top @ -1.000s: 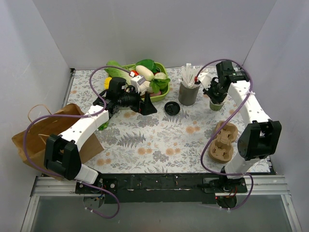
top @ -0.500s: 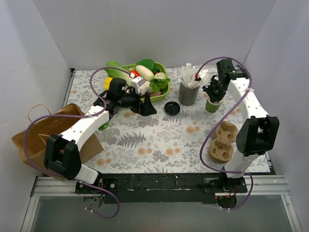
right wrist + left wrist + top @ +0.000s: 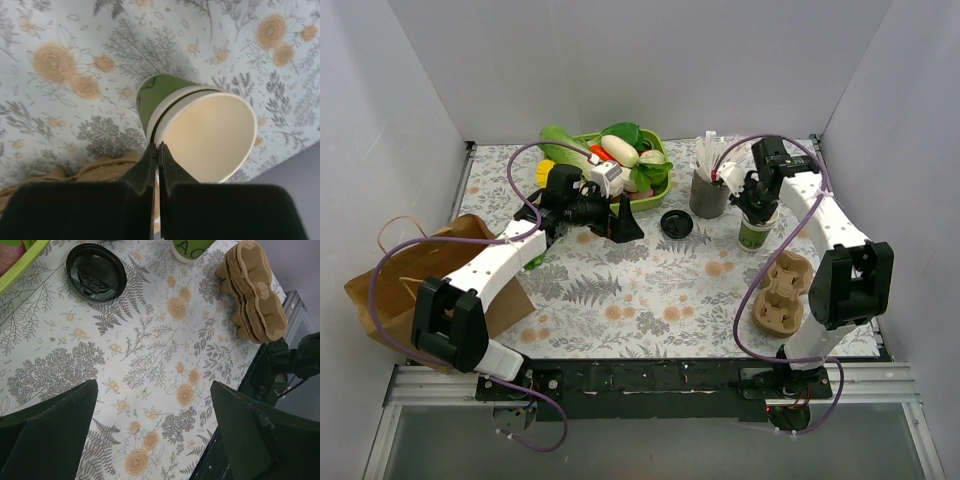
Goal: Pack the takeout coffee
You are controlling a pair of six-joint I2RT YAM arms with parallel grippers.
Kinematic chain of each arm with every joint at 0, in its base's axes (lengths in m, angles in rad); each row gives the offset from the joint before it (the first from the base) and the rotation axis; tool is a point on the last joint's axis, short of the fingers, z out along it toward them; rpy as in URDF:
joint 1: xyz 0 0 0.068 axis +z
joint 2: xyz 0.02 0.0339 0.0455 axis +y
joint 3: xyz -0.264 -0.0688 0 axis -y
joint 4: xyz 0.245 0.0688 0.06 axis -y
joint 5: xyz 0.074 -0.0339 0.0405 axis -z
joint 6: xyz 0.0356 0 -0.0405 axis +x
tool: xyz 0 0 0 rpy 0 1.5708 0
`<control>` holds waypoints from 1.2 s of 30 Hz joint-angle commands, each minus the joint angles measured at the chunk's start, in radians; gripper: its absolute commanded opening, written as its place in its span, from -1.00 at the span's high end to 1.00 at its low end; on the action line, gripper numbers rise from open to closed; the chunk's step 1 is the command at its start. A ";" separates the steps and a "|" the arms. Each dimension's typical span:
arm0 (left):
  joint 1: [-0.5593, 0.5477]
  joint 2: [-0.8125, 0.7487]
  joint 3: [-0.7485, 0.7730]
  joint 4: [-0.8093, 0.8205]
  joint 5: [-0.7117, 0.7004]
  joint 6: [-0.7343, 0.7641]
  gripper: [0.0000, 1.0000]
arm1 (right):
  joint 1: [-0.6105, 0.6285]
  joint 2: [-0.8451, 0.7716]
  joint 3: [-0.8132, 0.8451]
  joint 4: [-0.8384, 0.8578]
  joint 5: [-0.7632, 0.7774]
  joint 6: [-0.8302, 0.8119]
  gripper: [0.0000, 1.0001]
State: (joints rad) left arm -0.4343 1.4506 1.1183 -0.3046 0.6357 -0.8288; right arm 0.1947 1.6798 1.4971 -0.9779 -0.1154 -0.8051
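Note:
No green cup with a black lid on it is in view. A round black lid [image 3: 677, 223] lies alone on the floral table and also shows in the left wrist view [image 3: 96, 272]. My right gripper [image 3: 757, 200] is shut on the rim of a lidless green cup [image 3: 754, 232] with a cream inside [image 3: 210, 137]. Its fingertips [image 3: 158, 146] pinch the cup wall. I cannot tell whether the cup touches the table. My left gripper [image 3: 625, 215] is open and empty [image 3: 155, 430], just left of the lid.
A grey straw holder [image 3: 708, 195] stands left of the held cup. A stack of brown cup carriers [image 3: 782, 292] lies at the right, also in the left wrist view [image 3: 255, 290]. A green vegetable tray [image 3: 658, 185] sits at the back. A brown paper bag [image 3: 420, 270] lies at the left.
My right gripper has carried the lidless green cup leftward and nearer, away from the back right corner. The left arm has not moved.

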 commanded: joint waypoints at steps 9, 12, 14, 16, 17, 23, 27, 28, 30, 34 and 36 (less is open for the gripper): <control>-0.003 0.010 0.001 0.027 0.018 0.000 -0.96 | -0.054 0.081 0.249 -0.160 -0.094 0.040 0.97; -0.003 0.010 0.003 0.032 0.007 -0.001 -0.96 | -0.061 -0.010 0.195 -0.010 -0.059 0.056 0.97; -0.003 0.011 0.003 0.032 0.009 -0.006 -0.96 | -0.075 0.018 0.245 -0.092 -0.138 0.080 0.97; -0.004 0.022 0.008 0.047 0.005 -0.077 -0.96 | -0.028 0.018 0.214 -0.107 -0.027 0.031 0.97; -0.004 0.025 0.008 0.089 -0.010 -0.125 -0.96 | -0.025 -0.004 0.186 -0.049 -0.029 0.027 0.97; -0.101 0.071 -0.028 0.417 -0.001 -0.398 -0.96 | -0.023 -0.110 0.144 -0.038 -0.125 0.058 0.97; -0.158 0.172 -0.049 0.663 -0.033 -0.606 -0.96 | -0.024 -0.228 -0.023 0.048 -0.122 0.052 0.97; -0.167 0.227 -0.045 0.700 -0.037 -0.657 -0.96 | -0.023 -0.247 -0.046 0.056 -0.125 0.047 0.97; -0.195 0.275 -0.041 0.809 -0.044 -0.761 -0.96 | -0.024 -0.278 -0.096 0.067 -0.122 0.043 0.97; -0.224 0.399 0.008 0.904 -0.086 -0.871 -0.96 | -0.023 -0.272 -0.110 0.039 -0.131 0.044 0.97; -0.241 0.467 0.044 0.929 -0.102 -0.898 -0.96 | -0.020 -0.266 -0.115 0.035 -0.136 0.047 0.97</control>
State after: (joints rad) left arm -0.6533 1.8538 1.0924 0.4732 0.5869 -1.5764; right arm 0.1722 1.4158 1.3895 -0.9665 -0.2207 -0.7620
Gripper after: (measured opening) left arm 0.981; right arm 0.033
